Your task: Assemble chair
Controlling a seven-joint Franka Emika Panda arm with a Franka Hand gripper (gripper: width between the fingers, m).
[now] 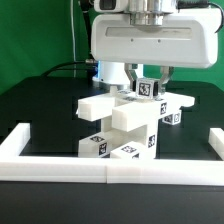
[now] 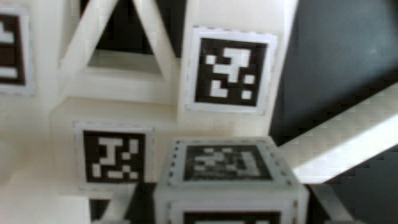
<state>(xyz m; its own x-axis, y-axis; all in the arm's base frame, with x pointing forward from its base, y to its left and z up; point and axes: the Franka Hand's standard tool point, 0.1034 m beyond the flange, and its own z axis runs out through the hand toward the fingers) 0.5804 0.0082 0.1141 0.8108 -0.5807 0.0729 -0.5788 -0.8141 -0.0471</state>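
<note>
Exterior view: the chair (image 1: pixel 120 128) stands as a partly built stack of chunky white blocks at the middle of the black desk (image 1: pixel 40 120). A flat slab (image 1: pixel 100 105) projects from the stack toward the exterior view's left. Black-and-white square tags face the camera on the lower blocks. At the top of the stack, slightly toward the exterior view's right, sits a small cube leg (image 1: pixel 149 89) with a tag on its near face. The fingers (image 1: pixel 162 77) come down from above, one on each side of this cube leg, and are clenched on it.

Wrist view: a tagged cube (image 2: pixel 222 168) fills the near field, with the stack's flat, tagged top just beyond it. Which chair parts these are cannot be told.

A low white border wall (image 1: pixel 60 162) runs along the front of the desk. A green backdrop (image 1: pixel 40 30) closes the scene behind.
</note>
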